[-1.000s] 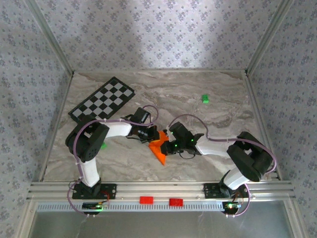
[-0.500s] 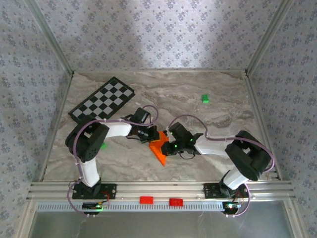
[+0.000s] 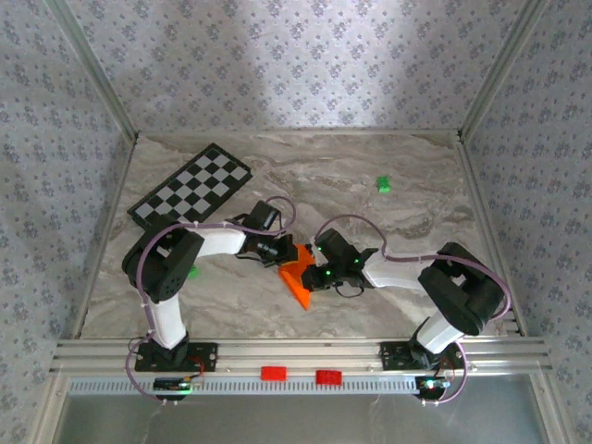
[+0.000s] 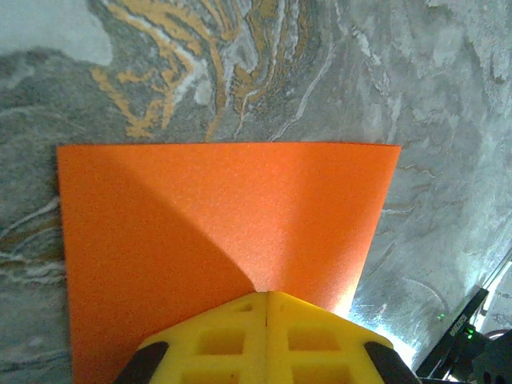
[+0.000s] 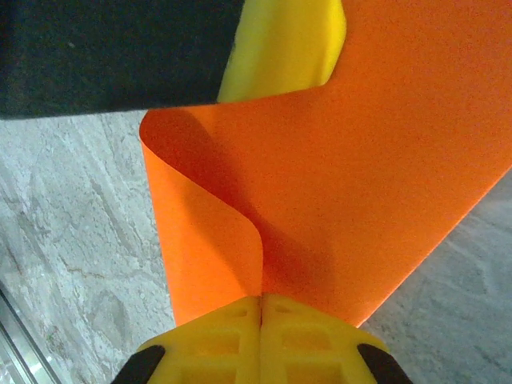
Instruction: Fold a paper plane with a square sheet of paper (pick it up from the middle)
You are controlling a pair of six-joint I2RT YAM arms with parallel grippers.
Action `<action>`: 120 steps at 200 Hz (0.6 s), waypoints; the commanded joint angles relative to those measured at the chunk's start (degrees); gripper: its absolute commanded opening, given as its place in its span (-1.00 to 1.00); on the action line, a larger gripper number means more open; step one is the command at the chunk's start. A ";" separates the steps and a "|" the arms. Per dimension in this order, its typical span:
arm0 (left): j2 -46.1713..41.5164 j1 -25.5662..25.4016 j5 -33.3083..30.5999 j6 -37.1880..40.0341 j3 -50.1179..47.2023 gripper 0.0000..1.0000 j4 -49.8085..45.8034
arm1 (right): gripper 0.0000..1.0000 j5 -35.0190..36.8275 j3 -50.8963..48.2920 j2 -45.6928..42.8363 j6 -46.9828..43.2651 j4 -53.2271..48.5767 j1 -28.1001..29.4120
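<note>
The square sheet of paper (image 3: pixel 298 282) is bright orange and sits bent between the two grippers at the middle of the table. My left gripper (image 3: pixel 285 254) is shut on its far edge; in the left wrist view the sheet (image 4: pixel 224 216) spreads flat away from the closed yellow tips (image 4: pixel 266 294). My right gripper (image 5: pixel 262 298) is shut on a curled fold of the sheet (image 5: pixel 384 176), at the sheet's right side (image 3: pixel 313 275). One yellow finger (image 5: pixel 280 48) of the left gripper shows at the top of the right wrist view. The paper plane is still only this half-folded sheet.
A black-and-white checkered board (image 3: pixel 191 191) lies at the back left. One small green block (image 3: pixel 382 184) sits at the back right, another (image 3: pixel 193 271) beside the left arm. Two red blocks (image 3: pixel 273 373) rest on the front rail. Marble table (image 3: pixel 416 222) stretches to the right.
The right arm has edged slightly left toward the paper. The left arm and the sheet have hardly moved.
</note>
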 commanded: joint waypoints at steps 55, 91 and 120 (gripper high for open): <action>-0.84 -0.31 -0.65 -0.30 -1.33 -0.99 -1.61 | -1.00 0.71 1.77 0.84 -1.33 -2.00 -0.31; -0.84 -0.32 -0.66 -0.40 -1.67 -0.99 -1.41 | -1.00 0.62 1.99 1.15 -1.43 -2.05 -0.29; -0.85 -0.33 -0.65 -0.55 -1.64 -0.99 -1.34 | -1.00 0.70 2.12 1.22 -1.45 -2.05 -0.30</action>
